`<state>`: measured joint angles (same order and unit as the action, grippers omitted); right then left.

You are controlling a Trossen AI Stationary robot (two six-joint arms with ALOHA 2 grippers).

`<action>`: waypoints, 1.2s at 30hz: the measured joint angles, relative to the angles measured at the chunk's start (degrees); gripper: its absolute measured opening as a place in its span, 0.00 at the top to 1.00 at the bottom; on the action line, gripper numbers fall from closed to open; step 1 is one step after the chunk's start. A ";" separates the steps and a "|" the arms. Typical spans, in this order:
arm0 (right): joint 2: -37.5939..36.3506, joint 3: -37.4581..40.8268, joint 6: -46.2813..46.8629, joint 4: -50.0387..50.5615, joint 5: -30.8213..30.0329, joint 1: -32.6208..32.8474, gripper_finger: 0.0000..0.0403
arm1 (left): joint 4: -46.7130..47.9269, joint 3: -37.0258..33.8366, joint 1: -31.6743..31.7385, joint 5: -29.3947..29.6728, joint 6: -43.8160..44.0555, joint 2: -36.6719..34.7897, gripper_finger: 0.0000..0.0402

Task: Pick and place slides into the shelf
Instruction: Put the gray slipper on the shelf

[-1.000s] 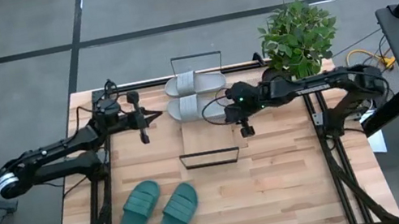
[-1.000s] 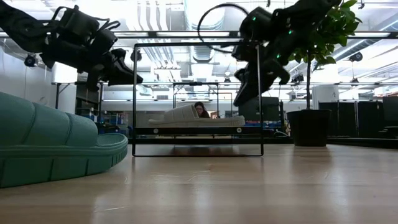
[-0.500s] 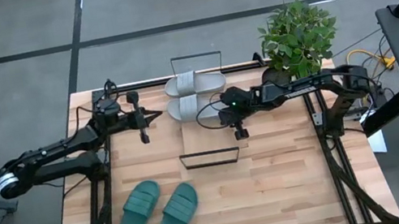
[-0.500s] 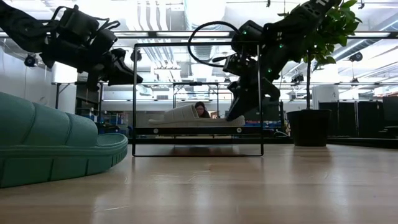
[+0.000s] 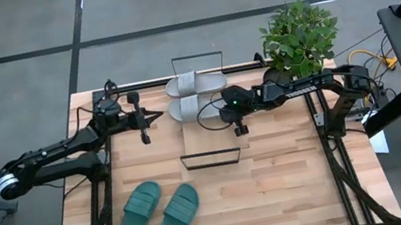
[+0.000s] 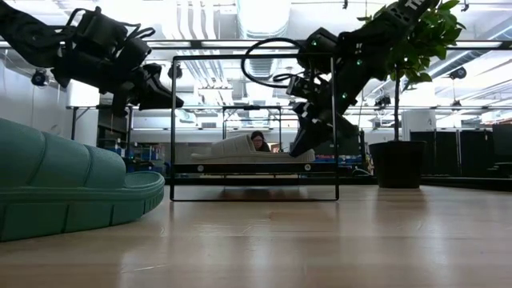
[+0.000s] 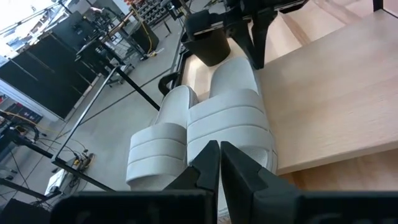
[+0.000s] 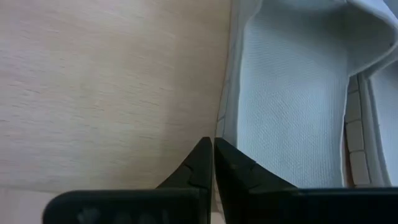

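Note:
Two pale grey slides (image 5: 194, 83) (image 5: 193, 107) lie side by side, soles down, in the far part of the shelf (image 5: 209, 137), on its wooden plank (image 8: 106, 81). My right gripper (image 8: 210, 144) is shut, points slanting down, and has its tips at the long edge of the nearer grey slide (image 8: 292, 93). My left gripper (image 5: 158, 116) is shut and hangs in the air left of the shelf, pointing at the grey slides (image 7: 230, 124). Both teal slides (image 5: 157, 218) lie on the table's near left part. My right gripper's shut fingertips (image 8: 202, 155) stand right at the nearer grey slide's long side edge (image 8: 233, 124), where it meets the plank. They come slanting down from the table's right. I cannot tell whether they touch the slide.
A potted plant (image 5: 298, 33) stands at the table's far right corner, behind the right arm. The shelf's black wire frame (image 6: 332, 120) rises around the grey slides. One teal slide (image 6: 72, 192) fills the low view's left. Bare tabletop lies near and right of the shelf.
My right gripper has sunk and moved a little toward the table's left, to the nearer grey slide, tipping further downward; it stays shut. The grey slides have kept their place.

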<state>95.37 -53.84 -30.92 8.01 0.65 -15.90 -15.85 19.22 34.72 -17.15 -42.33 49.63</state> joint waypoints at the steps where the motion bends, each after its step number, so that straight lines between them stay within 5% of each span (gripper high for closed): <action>1: 0.00 0.03 0.15 -0.02 0.38 -0.14 0.98 | 0.01 -0.02 0.00 0.00 0.00 0.00 1.00; 30: 0.00 0.46 1.66 -0.71 -0.15 -5.27 0.98 | 0.62 -0.11 0.02 0.00 0.09 0.00 1.00; 36: -0.04 -0.61 0.22 -1.36 10.96 -4.32 0.98 | 0.60 -0.11 0.02 0.00 0.11 0.00 1.00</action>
<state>95.33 -54.45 -30.69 6.65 11.61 -20.22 -15.25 19.11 34.74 -17.15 -42.22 49.63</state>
